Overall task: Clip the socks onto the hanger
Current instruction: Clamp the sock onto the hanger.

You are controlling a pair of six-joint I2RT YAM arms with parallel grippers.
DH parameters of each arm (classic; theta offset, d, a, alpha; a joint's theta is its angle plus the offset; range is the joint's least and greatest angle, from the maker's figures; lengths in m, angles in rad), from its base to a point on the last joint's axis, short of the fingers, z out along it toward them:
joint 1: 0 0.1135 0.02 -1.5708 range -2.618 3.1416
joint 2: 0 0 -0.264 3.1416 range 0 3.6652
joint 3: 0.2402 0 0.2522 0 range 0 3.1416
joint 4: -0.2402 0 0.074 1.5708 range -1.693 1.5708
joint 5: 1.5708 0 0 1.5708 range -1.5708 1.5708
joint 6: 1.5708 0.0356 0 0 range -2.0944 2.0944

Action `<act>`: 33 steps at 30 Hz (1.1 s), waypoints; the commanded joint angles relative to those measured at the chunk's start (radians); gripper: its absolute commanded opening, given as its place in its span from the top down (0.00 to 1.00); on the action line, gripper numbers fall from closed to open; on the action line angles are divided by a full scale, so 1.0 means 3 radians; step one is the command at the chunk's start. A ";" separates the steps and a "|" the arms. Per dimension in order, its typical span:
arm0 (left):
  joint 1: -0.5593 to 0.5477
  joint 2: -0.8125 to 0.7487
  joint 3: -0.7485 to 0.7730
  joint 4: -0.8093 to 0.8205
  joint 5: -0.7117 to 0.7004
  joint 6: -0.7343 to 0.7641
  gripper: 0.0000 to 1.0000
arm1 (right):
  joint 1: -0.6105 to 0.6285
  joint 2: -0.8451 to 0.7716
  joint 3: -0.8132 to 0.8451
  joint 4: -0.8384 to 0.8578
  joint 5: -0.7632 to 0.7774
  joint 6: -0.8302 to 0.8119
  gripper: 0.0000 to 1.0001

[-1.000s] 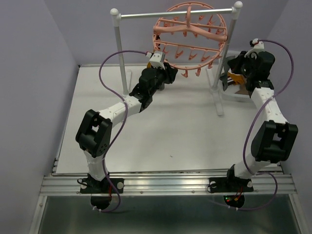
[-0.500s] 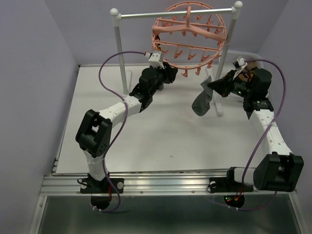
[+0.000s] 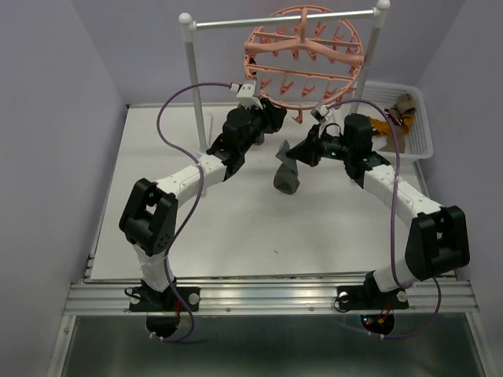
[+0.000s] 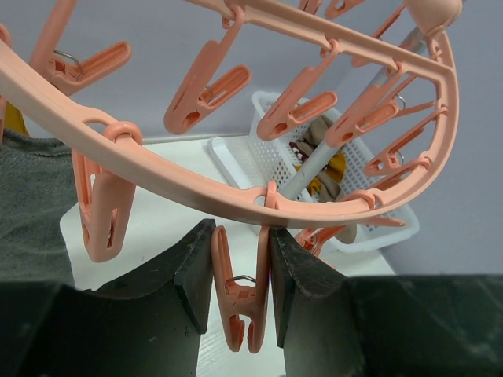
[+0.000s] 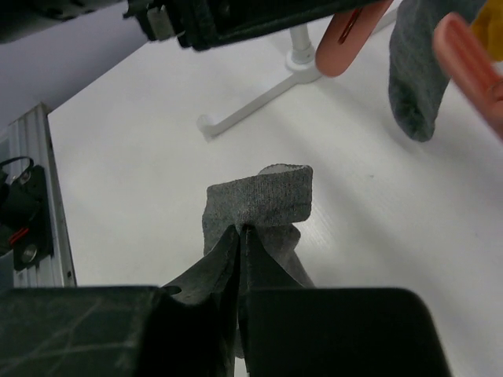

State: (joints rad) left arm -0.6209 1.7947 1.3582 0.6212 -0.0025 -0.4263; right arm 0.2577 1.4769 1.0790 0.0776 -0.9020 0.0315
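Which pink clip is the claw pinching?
The clip hanging at the hanger's near rim, squeezed inside the left claw. No claw touches the others.

Bright, even light, soft shadows; hanger (image 5: 470, 67) sharp close up in the left wrist view.

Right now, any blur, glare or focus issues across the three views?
Top external: even light, sharp, no glare. Left wrist: hanger clips sharp, basket behind them softer. Right wrist: grey sock in the right gripper sharp, pink clip near the lens blurred.
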 commanded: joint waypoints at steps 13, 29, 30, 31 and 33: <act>0.0019 -0.0296 -0.0028 0.0189 -0.0391 -0.0445 1.00 | 0.0307 0.0272 -0.0058 0.1618 0.1156 0.0754 0.99; 0.0024 -0.0276 -0.0130 0.0286 -0.0345 -0.0507 1.00 | 0.0368 0.0298 -0.0028 0.1889 0.1110 0.1061 0.99; 0.0019 -0.0276 -0.0130 0.0286 -0.0339 -0.0512 1.00 | 0.0368 0.0303 -0.0023 0.1889 0.1094 0.1066 0.99; 0.0024 -0.0271 -0.0135 0.0297 -0.0334 -0.0517 1.00 | 0.0368 0.0303 -0.0028 0.1889 0.1084 0.1061 0.99; 0.0019 -0.0271 -0.0130 0.0307 -0.0329 -0.0522 1.00 | 0.0368 0.0303 -0.0028 0.1884 0.1038 0.1076 0.99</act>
State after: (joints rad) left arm -0.6216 1.7630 1.3216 0.6502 -0.0570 -0.5575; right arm 0.3614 1.5745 1.0370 0.5640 -0.5686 0.3374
